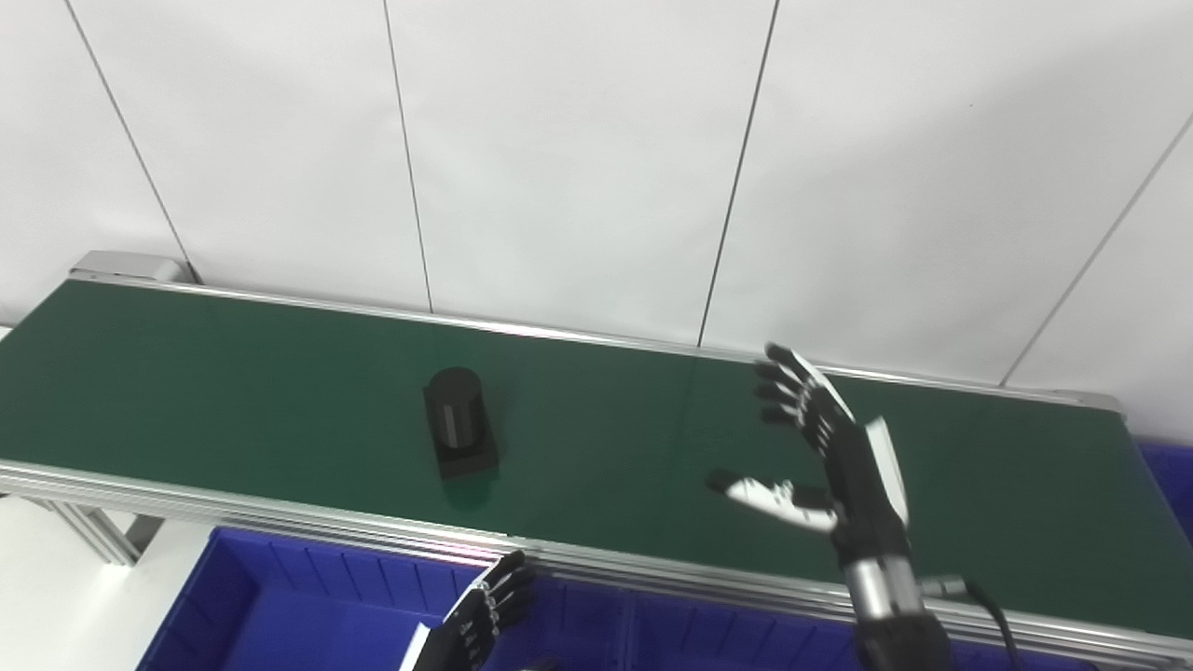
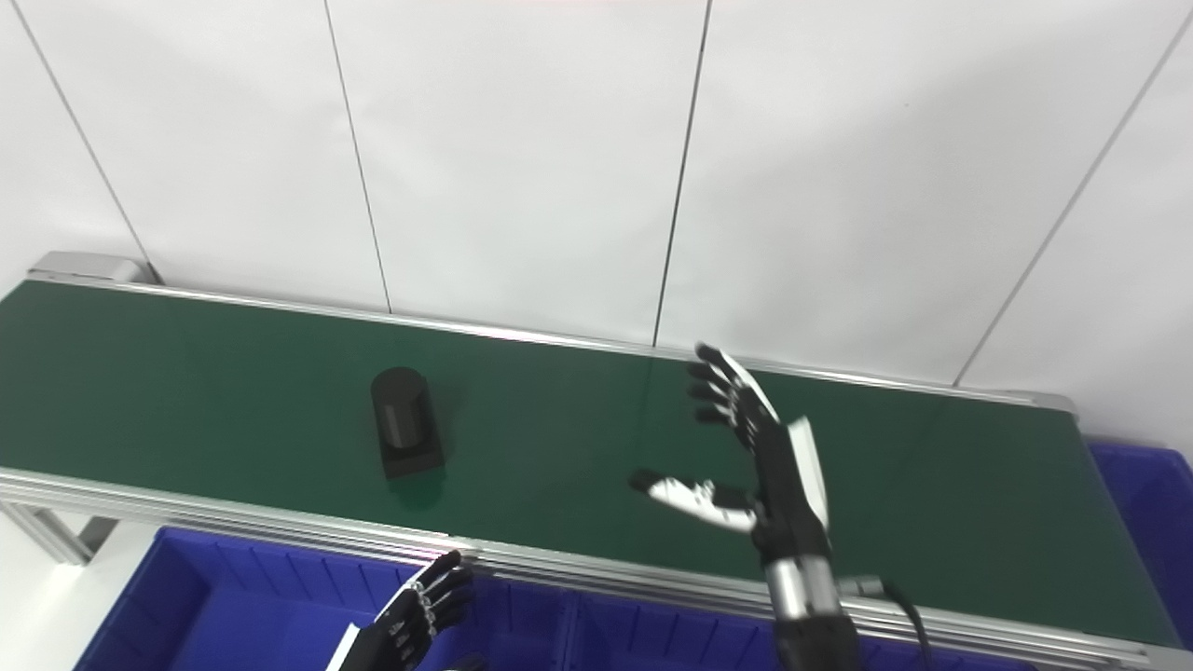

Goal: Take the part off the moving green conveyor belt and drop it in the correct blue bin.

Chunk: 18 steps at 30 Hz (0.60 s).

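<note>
From my feed, the left hand point(image 1: 489, 610) is cut off at the bottom edge, so I see only its fingers, spread and holding nothing, above the blue bin point(image 1: 280, 596) just below the conveyor belt point(image 1: 233, 373). The bin's floor is partly cut off too, and I cannot tell what lies in it. A 2nd blue bin point(image 1: 1170, 485) shows only as a corner beyond the belt's right end.

The part point(image 1: 457, 424) is matte black: an upright cylinder on a square base, faint vertical lines on its side. It stands on the belt's green surface, left of the belt's middle and nearer the belt's front rail than the back one.

The right hand point(image 1: 829, 457) hovers over the belt, well to the right of the part, released, fingers fanned and thumb stretched toward the part. Bare belt lies between hand and part, and more stretches left of the part to the belt's end.
</note>
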Tool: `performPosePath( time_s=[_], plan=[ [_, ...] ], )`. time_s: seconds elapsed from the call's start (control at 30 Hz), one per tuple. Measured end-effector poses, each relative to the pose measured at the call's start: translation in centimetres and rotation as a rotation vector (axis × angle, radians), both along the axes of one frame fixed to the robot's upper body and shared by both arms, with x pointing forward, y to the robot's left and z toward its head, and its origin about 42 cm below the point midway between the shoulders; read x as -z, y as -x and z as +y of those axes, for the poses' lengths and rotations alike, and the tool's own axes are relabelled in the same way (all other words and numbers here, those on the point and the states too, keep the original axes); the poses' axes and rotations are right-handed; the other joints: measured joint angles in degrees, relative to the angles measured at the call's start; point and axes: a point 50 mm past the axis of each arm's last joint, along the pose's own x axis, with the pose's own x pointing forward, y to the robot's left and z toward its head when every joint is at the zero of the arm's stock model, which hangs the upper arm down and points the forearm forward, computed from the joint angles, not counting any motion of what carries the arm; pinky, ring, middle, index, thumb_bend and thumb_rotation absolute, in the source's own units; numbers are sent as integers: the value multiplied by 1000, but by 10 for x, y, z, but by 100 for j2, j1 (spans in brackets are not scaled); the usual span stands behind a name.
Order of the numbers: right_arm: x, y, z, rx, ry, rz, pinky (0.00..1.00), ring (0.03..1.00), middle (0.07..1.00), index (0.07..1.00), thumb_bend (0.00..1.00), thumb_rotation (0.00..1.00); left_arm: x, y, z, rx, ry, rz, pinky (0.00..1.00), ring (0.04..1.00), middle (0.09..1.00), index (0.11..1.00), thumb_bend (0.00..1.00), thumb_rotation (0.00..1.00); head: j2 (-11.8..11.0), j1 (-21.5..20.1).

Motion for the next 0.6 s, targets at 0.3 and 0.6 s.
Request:
performPosePath(
  time_s=[0.3, 0.6],
  plan=[
    [-22, -42, 45, -125, 125, -5, 750, 840, 873, 937, 868, 282, 2, 0, -5, -8, 14, 9, 851, 837, 858, 879, 510, 0, -97, 105],
    [-24, -79, 80, -171, 294, 36, 689, 851, 926, 999, 920, 365, 2, -2, -9, -4, 19, 8, 856, 831, 856, 877, 521, 0, -255, 167]
  ],
)
